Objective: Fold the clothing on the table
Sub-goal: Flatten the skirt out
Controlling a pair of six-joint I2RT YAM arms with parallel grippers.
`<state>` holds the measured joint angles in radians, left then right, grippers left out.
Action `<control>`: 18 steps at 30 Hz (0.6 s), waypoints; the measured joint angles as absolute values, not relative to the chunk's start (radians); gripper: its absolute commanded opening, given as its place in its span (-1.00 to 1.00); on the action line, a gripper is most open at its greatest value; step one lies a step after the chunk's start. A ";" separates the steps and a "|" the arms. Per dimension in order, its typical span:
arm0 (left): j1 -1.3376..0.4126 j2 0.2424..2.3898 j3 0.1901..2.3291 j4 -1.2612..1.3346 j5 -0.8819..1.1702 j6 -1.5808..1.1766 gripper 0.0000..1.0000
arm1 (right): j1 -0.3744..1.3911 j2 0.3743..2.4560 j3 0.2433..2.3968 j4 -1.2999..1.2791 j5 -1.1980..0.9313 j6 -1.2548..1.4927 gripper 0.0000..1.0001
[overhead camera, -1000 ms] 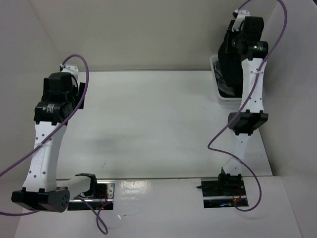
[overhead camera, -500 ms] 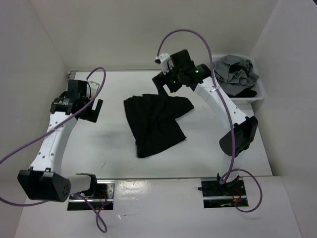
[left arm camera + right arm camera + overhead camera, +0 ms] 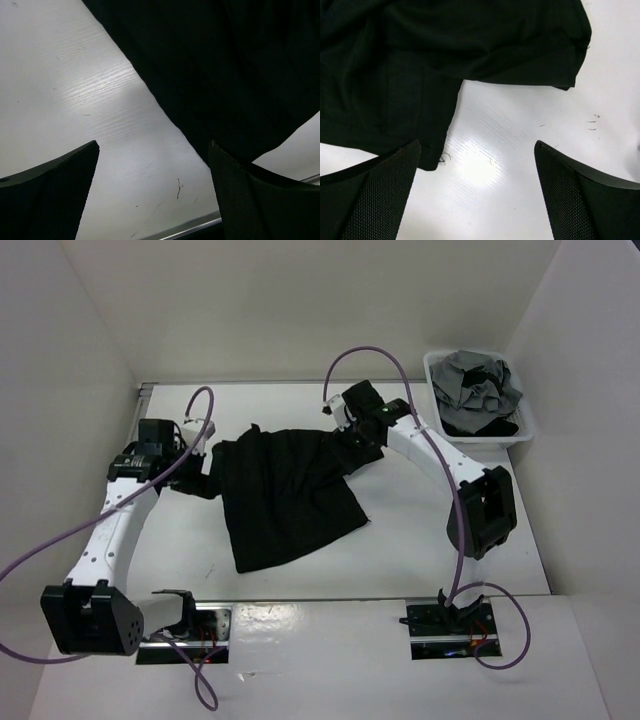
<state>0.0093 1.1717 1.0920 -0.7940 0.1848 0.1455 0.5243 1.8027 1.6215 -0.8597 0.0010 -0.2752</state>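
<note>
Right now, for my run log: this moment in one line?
clothing: unfolded on table | left hand: open | right hand: open

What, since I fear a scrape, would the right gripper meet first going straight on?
The right gripper would likely meet the bare white tabletop, just short of the edge of the black fabric garment; depth is unclear.
</note>
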 measured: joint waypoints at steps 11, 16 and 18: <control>-0.080 1.506 1.089 -0.701 0.279 0.151 -0.12 | 0.524 1.842 1.563 -0.797 0.013 -0.278 0.97; -0.132 1.577 1.095 -0.659 0.271 0.153 0.11 | 0.517 1.861 1.550 -0.793 0.012 -0.278 0.97; -0.142 1.615 1.096 -0.649 0.265 0.150 0.35 | 0.514 1.861 1.550 -0.789 0.012 -0.278 0.97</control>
